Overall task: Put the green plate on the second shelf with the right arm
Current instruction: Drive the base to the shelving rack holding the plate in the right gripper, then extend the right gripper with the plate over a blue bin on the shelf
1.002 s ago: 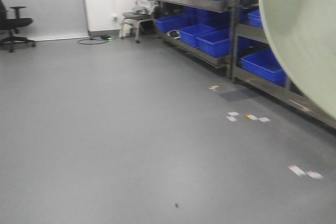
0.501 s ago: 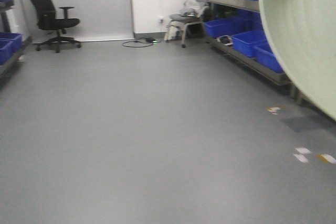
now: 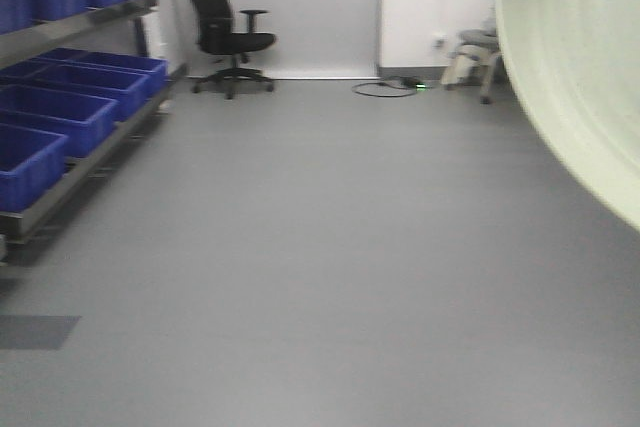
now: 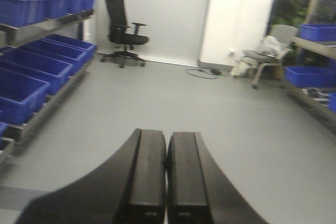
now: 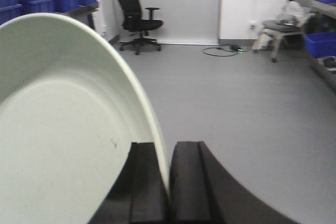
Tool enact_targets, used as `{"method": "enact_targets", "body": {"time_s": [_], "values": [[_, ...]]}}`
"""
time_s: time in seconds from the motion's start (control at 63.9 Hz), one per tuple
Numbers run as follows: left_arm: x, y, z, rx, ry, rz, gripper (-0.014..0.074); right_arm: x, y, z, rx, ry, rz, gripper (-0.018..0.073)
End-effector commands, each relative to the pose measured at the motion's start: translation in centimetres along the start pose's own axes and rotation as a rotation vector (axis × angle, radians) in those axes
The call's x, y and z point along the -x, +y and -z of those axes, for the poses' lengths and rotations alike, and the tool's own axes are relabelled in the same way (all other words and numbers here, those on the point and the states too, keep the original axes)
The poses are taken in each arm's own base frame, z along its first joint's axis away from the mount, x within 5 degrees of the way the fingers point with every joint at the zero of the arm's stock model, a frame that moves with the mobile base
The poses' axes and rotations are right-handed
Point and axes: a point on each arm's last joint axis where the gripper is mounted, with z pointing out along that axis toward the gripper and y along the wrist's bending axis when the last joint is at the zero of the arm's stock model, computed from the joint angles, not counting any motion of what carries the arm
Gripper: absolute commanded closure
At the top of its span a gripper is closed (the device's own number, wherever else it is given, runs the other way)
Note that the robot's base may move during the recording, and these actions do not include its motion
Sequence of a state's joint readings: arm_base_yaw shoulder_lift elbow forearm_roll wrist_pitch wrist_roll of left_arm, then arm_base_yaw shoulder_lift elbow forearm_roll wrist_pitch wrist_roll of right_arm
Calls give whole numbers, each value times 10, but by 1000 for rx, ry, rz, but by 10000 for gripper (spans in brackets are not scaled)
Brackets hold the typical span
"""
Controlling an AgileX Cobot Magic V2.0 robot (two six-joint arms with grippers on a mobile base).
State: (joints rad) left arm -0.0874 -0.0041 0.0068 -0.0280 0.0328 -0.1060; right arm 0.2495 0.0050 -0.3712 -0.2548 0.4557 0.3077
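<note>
The green plate point(image 5: 63, 129) fills the left half of the right wrist view, held on edge with its rim pinched between the two black fingers of my right gripper point(image 5: 169, 148), which is shut on it. In the front view the same green plate point(image 3: 575, 57) covers the upper right corner, close to the camera. My left gripper point(image 4: 166, 140) is shut with its pads pressed together and nothing between them, hanging over bare grey floor. A metal shelf point(image 3: 70, 19) with blue bins stands at the left.
Blue bins point(image 3: 50, 117) line the left shelf's lower level. A black office chair point(image 3: 225, 32) stands at the back wall, a stool point(image 3: 478, 47) and a floor cable point(image 3: 385, 87) to its right. Another shelf with blue bins point(image 4: 312, 51) is at the right.
The view has swung left: the right-hand shelf has slid out of the front view, the chair has moved toward centre, and a left-hand shelf has come in. The plate stays in the right gripper.
</note>
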Motion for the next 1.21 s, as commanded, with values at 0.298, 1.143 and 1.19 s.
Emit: {"method": "enact_targets", "body": {"time_s": [0.298, 1.143, 1.19], "values": [[-5, 1, 0, -13, -63, 12, 466, 18, 3, 1, 30, -115, 2, 503], [-5, 1, 0, -13, -63, 12, 466, 18, 3, 1, 29, -114, 2, 503], [-5, 1, 0, -13, -63, 12, 466, 18, 3, 1, 29, -114, 2, 503]]}}
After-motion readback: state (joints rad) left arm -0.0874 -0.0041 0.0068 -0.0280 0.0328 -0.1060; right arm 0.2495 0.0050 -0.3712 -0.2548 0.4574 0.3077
